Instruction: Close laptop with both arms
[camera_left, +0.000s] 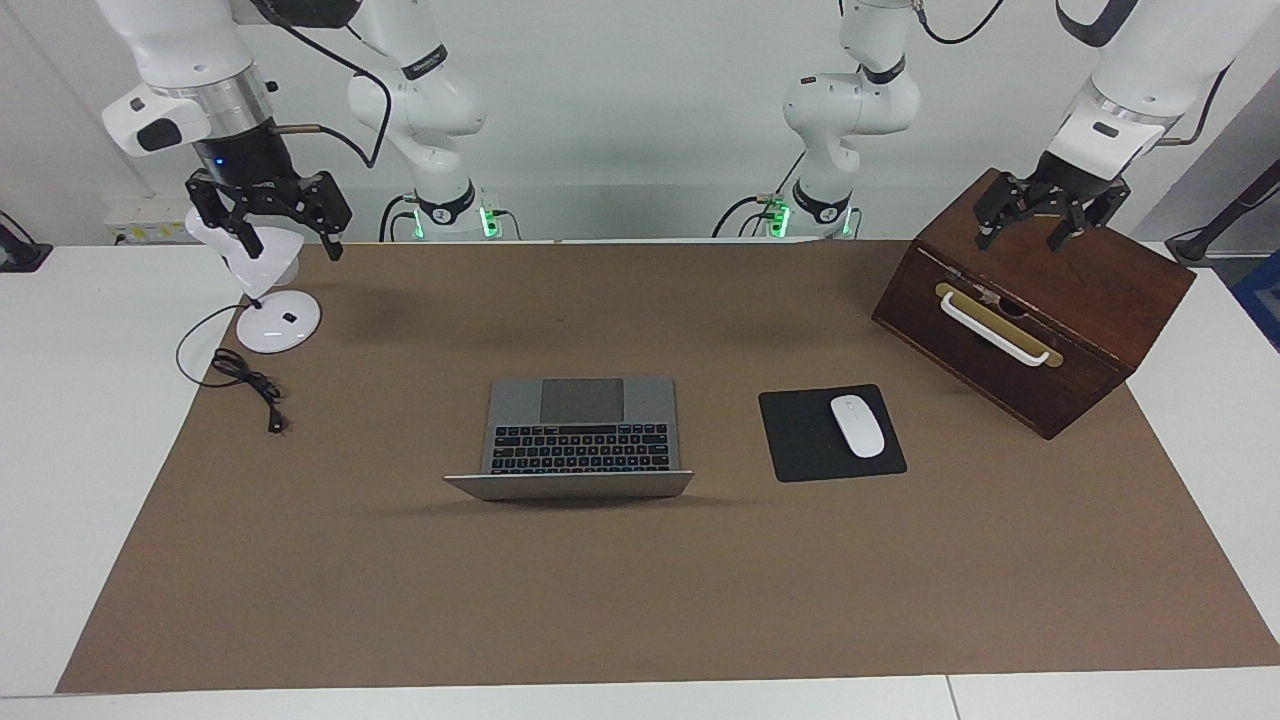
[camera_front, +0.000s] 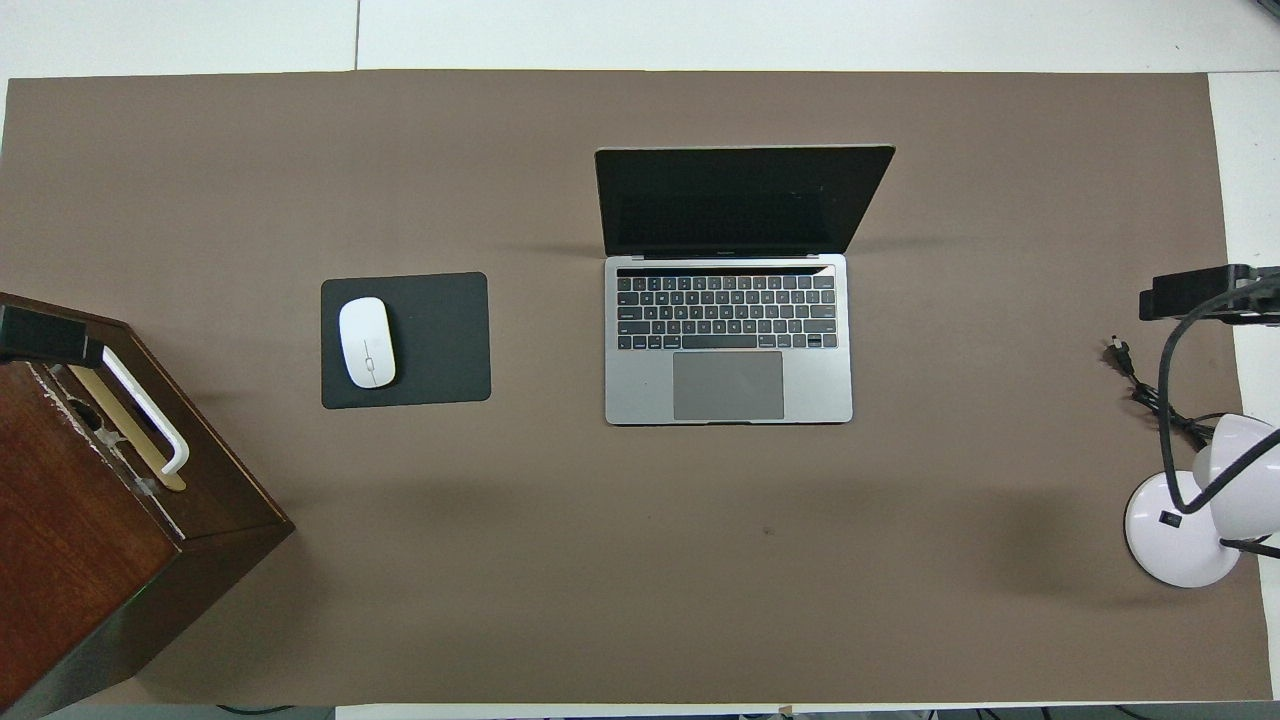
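So the laptop (camera_left: 583, 432) is sitting wide open mid-bench on the brown mat (camera_left: 640, 600), hinge running along the bench from one arm's end to the other, screen leaning away from the robots. Both arms are parked way out at the ends. The right end effector (camera_left: 268, 215) hangs over the white desk lamp (camera_left: 262, 292), claws spread and holding nothing. The left end effector (camera_left: 1048, 212) is over the wooden box (camera_left: 1035, 300), also spread and empty. The laptop is well apart from both, roughly in between, so I'd guess neither has much of a head start. Each needs to swing inward and get over the lid's top edge. It's slim matte silver metal with black keys and a glossy dark screen, which looks slippery. A black mouse pad (camera_left: 815, 440) with a white mouse (camera_left: 857, 425) sits beside it.
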